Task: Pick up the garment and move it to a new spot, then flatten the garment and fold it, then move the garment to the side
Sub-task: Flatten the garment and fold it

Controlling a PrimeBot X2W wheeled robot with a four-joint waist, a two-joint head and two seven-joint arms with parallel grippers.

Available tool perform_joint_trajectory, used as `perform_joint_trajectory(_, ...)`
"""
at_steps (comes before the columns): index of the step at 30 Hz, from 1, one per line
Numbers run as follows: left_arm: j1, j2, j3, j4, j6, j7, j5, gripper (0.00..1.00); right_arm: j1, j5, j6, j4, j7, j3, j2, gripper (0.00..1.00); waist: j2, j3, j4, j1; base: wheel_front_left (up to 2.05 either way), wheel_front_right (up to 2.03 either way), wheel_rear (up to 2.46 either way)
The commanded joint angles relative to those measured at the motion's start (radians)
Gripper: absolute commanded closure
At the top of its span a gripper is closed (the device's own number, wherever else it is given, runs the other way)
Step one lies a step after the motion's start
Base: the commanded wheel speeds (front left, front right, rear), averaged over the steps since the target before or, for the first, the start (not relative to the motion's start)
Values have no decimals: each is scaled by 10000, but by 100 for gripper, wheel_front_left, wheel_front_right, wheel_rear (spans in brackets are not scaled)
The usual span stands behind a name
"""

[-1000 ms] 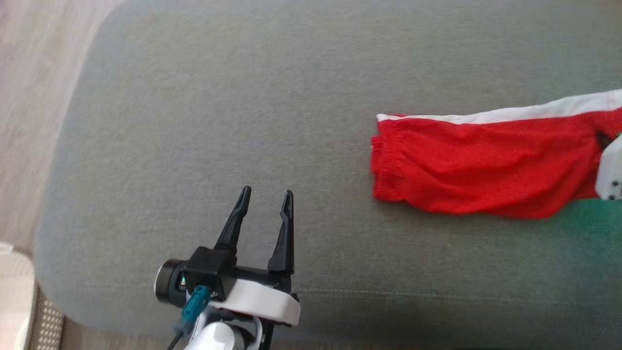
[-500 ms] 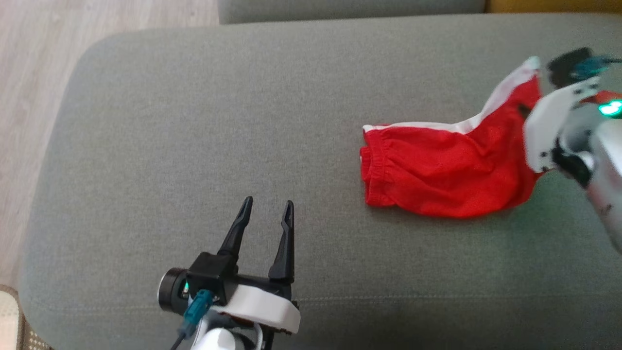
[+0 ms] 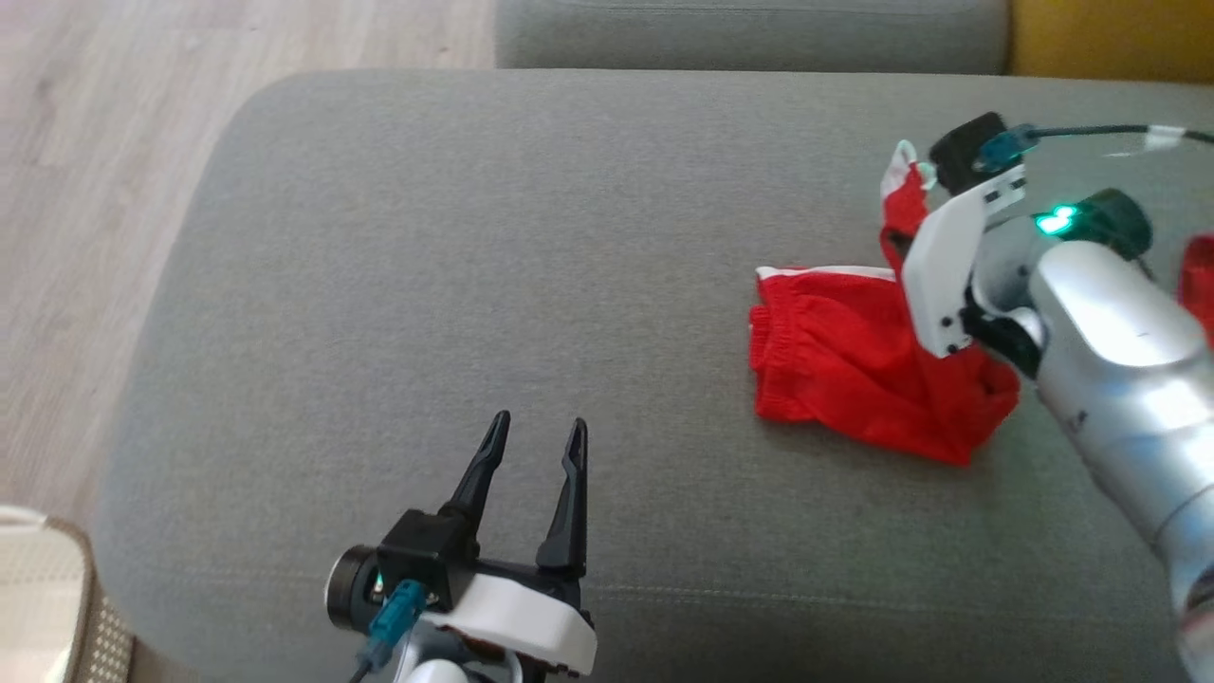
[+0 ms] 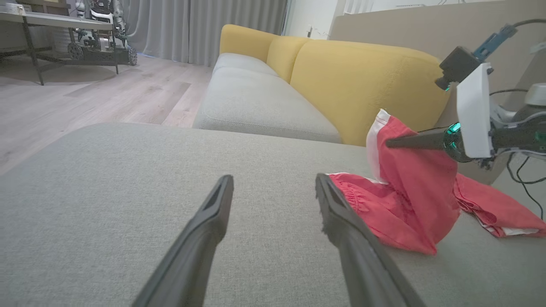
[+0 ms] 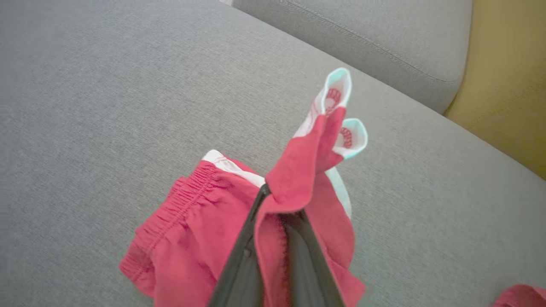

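The garment (image 3: 835, 370) is a pair of red shorts with a white side stripe, lying on the grey cushion (image 3: 474, 237). Its elastic waistband points left. My right gripper (image 4: 390, 144) is shut on the garment's right end and holds it lifted above the rest, so the cloth (image 4: 409, 200) drapes down from the fingers. In the right wrist view the hem (image 5: 337, 111) sticks up past my shut gripper (image 5: 271, 200). More of the red cloth (image 3: 1197, 275) lies to the right of the arm. My left gripper (image 3: 539, 422) hovers open and holds nothing, near the cushion's front edge, left of the garment.
Wood floor (image 3: 95, 142) lies to the left of the cushion. A second grey seat (image 3: 749, 33) and a yellow sofa back (image 4: 362, 76) stand behind it. A pale object (image 3: 28, 588) sits on the floor at the lower left. A table with equipment (image 4: 98, 25) stands far off.
The head camera has shifted. My right gripper has lifted the garment's right end and carried it left toward the waistband, bunching the cloth shorter. The left gripper has stayed open and still.
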Motion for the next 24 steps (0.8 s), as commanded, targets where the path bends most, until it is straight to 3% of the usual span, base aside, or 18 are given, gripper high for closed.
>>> perform_joint_trajectory(1,-325,-93,384,-277,-46,-59,95,0,-340,-100,-4,-183,-132,-33,169,100,-1,37,120,0,0,0,0)
perform_joint_trajectory(9,-336,-114,467,-191,-155,-60,218,0,-223,-77,-4,245,-308,-37,858,99,-1,142,360,0,0,0,0)
perform_joint_trajectory(10,-326,-114,482,-174,-163,-60,224,0,-216,-99,-4,293,-351,-21,903,57,-1,145,353,0,0,0,0)
perform_joint_trajectory(11,-314,-115,495,-153,-169,-60,228,0,-220,-120,-4,337,-452,-34,933,0,-1,142,338,0,0,0,0)
perform_joint_trajectory(17,-217,-144,567,-39,-187,-60,239,0,-60,111,-4,67,-1148,-200,740,0,-1,-32,119,0,0,0,0)
perform_joint_trajectory(24,-59,-183,669,-147,-149,-60,326,0,263,-1,-4,-306,-2318,-715,-944,0,-1,-190,-256,0,0,0,0)
